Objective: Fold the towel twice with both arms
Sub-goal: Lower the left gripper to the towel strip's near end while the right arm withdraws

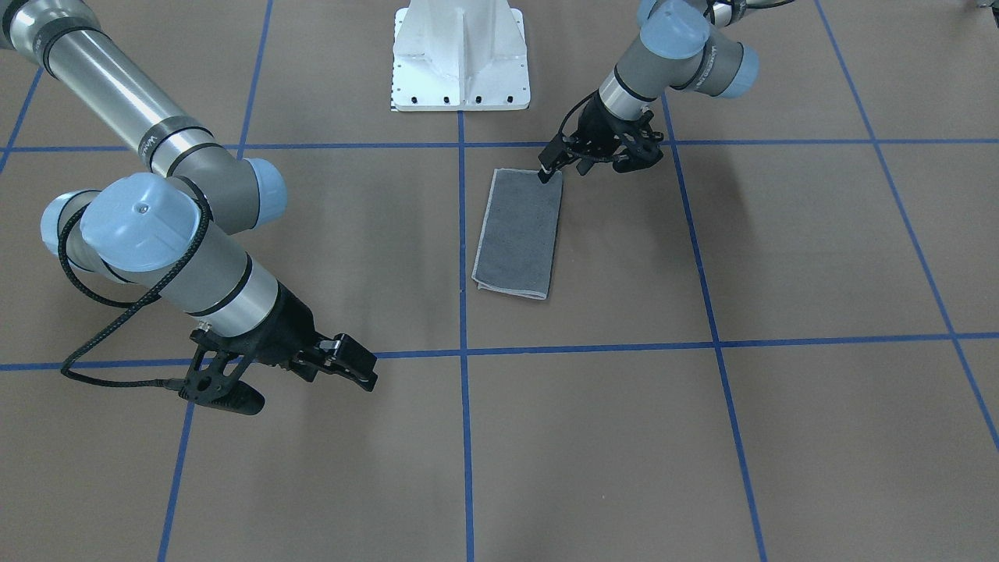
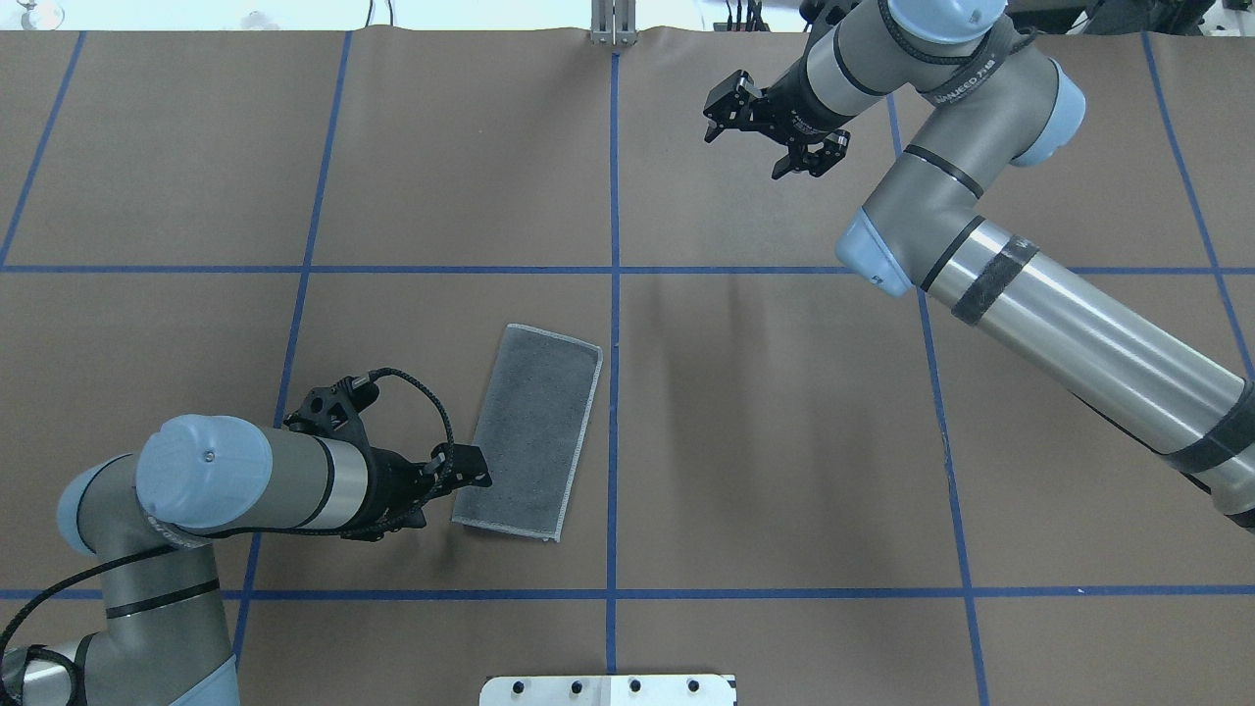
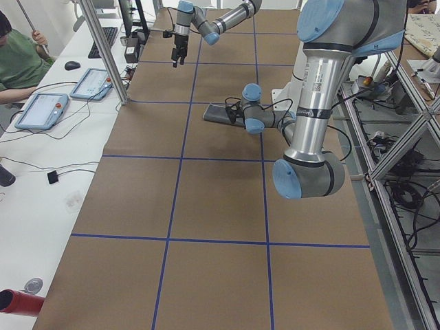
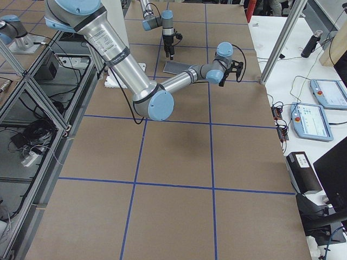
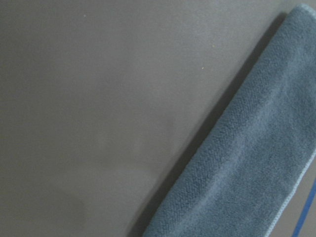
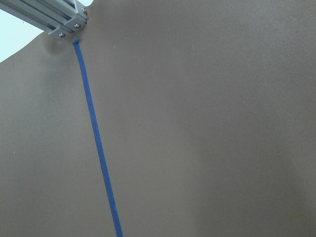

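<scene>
Towel (image 2: 534,431) lies flat on the brown counter (image 2: 784,441) as a long narrow rectangle, grey face up. A thin light hem runs along one long side and both short ends. In the overhead view it sits just to the robot's left of the centre blue tape line (image 2: 615,392), slightly tilted, with its short end nearest the white pedestal base (image 1: 460,55).

The left tool (image 1: 549,172) hangs low at the near corner of the towel, on the side away from the centre line. From the front its fingers are over that corner, but they are still wide open, so it is not pinching the cloth. The left wrist view shows no fingers. It shows only the towel's rounded folded edge crossing the lower right and casting a dark shadow on the counter, with a sliver of hem and blue tape at the bottom right.

The right tool (image 2: 750,147) is well apart from the towel, over the far part of the counter on the robot's right, with its fingers spread wide. Its wrist view shows bare counter, one tape line and the end of an aluminium profile (image 6: 61,22) at the counter's edge.

The left side view alone shows a person in a green shirt (image 3: 20,58) beside two tablets (image 3: 65,96).
</scene>
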### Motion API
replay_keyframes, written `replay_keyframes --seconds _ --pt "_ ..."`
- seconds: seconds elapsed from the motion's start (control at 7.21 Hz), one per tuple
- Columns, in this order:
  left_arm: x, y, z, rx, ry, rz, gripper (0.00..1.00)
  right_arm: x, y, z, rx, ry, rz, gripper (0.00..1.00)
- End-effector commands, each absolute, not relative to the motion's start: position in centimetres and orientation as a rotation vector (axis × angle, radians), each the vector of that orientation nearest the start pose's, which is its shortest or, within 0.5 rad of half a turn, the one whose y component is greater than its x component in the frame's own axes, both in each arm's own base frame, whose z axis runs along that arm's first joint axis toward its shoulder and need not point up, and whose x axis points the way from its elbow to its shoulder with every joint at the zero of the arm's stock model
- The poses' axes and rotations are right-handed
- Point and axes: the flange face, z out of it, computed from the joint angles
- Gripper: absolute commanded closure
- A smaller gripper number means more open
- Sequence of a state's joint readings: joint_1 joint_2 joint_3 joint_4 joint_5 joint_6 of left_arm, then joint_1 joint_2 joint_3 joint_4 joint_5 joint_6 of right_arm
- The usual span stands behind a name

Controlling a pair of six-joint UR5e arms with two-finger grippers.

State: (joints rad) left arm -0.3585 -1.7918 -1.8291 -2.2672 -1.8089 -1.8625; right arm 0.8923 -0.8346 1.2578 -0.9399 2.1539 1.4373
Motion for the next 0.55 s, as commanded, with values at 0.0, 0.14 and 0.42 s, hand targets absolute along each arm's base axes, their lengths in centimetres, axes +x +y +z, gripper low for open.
replay_keyframes --seconds 0.0,0.14,0.42 --pt "49.65 -30.08 34.25 -0.174 1.183 -0.428 0.18 -41.84 -64.46 27.05 0.044 -1.153 0.367 0.00" --pt "50.06 -29.67 33.97 -0.179 1.186 -0.419 0.23 -41.83 -64.44 27.15 0.044 -1.153 0.367 0.00" --pt "50.48 -29.64 33.83 -0.180 1.186 -0.415 0.28 -41.76 -64.55 27.28 0.044 -1.152 0.367 0.00"
